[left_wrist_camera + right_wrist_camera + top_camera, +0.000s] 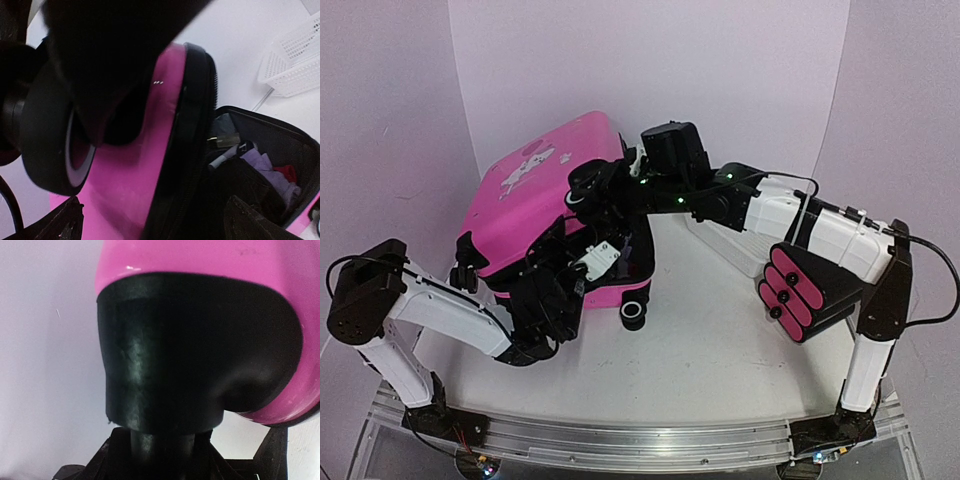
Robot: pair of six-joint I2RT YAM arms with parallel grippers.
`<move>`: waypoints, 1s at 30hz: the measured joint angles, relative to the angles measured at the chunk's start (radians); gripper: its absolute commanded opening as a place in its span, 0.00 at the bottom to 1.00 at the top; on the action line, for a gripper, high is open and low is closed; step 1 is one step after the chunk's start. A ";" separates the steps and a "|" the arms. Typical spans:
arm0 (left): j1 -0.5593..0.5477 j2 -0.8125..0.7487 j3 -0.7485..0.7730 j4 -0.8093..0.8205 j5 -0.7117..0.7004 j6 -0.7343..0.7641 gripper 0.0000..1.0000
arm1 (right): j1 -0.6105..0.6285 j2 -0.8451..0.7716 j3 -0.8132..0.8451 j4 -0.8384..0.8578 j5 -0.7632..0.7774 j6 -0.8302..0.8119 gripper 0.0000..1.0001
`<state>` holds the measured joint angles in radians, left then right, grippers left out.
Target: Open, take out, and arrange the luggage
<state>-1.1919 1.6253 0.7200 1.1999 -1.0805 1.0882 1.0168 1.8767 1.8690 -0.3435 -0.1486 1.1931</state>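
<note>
The bright-pink luggage (535,190) lies on the table with its lid propped up at an angle. My right gripper (595,185) is at the lid's near right corner, shut on a black wheel of the luggage (200,350); its stem sits between the fingers (272,452). My left gripper (565,275) is at the front gap, open wide. In the left wrist view my left gripper (157,222) straddles the pink shell (145,165) and black zip rim (200,125) without pinching them. Inside the black lining lie purple and red clothes (272,172).
A stack of black cases with pink ends (800,290) stands at the right, near the right arm's elbow. A white mesh basket (295,65) sits behind it, partly under the right forearm. A black wheel (634,313) juts from the luggage's lower front corner.
</note>
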 measured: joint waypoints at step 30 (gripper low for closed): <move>0.259 -0.220 0.037 0.022 -0.153 0.149 0.83 | 0.002 -0.409 -0.036 -0.142 0.077 -0.666 0.98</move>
<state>-0.9329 1.4055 0.7567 1.2217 -1.2335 1.2373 1.0191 1.4677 1.8332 -0.4854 -0.0711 0.5274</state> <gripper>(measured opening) 0.871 0.982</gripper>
